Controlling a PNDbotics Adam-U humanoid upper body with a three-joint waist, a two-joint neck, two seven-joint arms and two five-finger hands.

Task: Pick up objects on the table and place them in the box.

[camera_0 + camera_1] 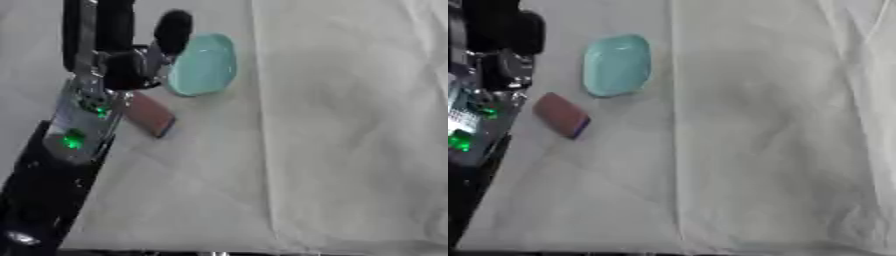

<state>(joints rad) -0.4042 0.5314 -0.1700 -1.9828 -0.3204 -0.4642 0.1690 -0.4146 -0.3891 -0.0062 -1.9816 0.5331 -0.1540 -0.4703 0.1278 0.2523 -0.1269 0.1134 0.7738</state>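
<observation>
A pale grey-white cloth [780,150] covers the whole table, creased, with one long fold running from twelve o'clock down to six o'clock near the centre. Only two loose things lie on it, both up in the eleven o'clock part of the view: a pale turquoise oval dish [617,64] and, just beside it towards seven o'clock, a small reddish-brown block [560,115] with a darker edge, lying flat and askew. The two are near each other but apart. The robot's left arm comes in from the lower left corner, its green lights showing on the forearm, and the left hand [131,60] sits over the cloth at about ten o'clock. In the left eye view one dark finger overlaps the dish's left rim and the wrist covers the block's near end, but in the right eye view the hand stands clear to the left of both, so it appears to be holding nothing; whether its fingers are curled or relaxed I cannot tell from these views. The right hand does not show at all. No box shows in either view. Judging by this, the task is at an early stage: both things are yet to be lifted, and the dish looks the likelier first pick.
</observation>
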